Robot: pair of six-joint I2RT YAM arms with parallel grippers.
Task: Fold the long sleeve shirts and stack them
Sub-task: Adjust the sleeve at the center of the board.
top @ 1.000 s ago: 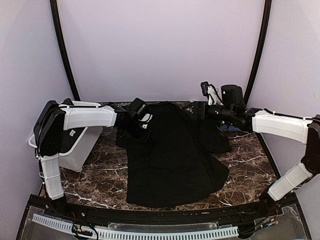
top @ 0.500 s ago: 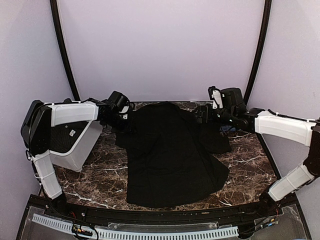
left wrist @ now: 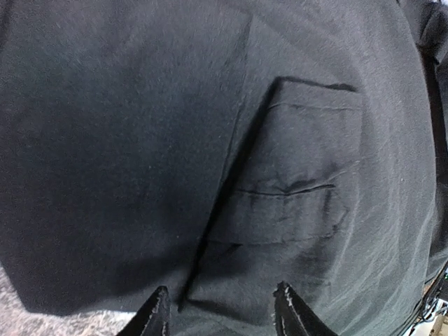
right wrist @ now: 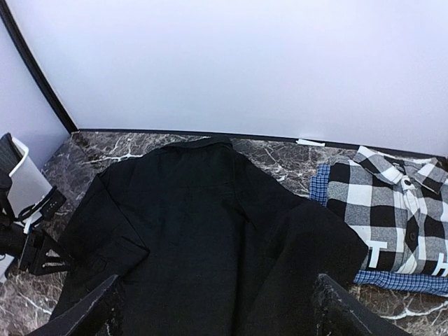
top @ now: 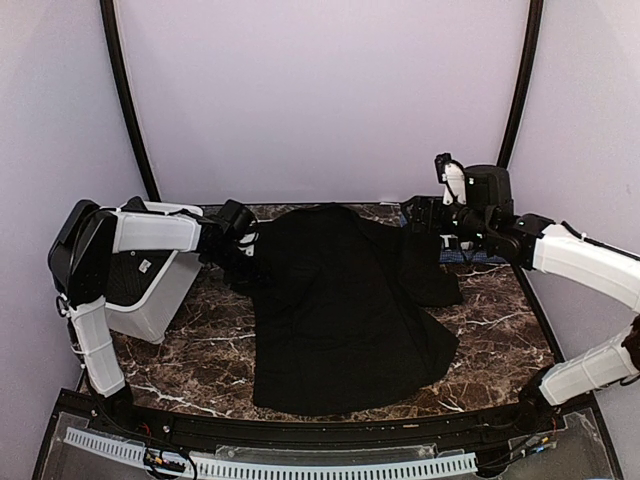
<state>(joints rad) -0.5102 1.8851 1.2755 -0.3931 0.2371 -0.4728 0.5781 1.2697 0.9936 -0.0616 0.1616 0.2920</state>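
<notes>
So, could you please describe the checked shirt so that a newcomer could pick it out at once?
Start at the dark marble table and find the large black shirt spread across its middle. Beside its far right edge, by the back wall, lies the checked shirt. It alone has black-and-white squares, a blue edge and white letters.

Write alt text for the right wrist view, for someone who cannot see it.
A black long sleeve shirt lies spread on a dark marble table, seen between the right gripper's open fingers. A folded black-and-white checked shirt with blue edging lies at the right, and a white bin shows at the left edge.
</notes>
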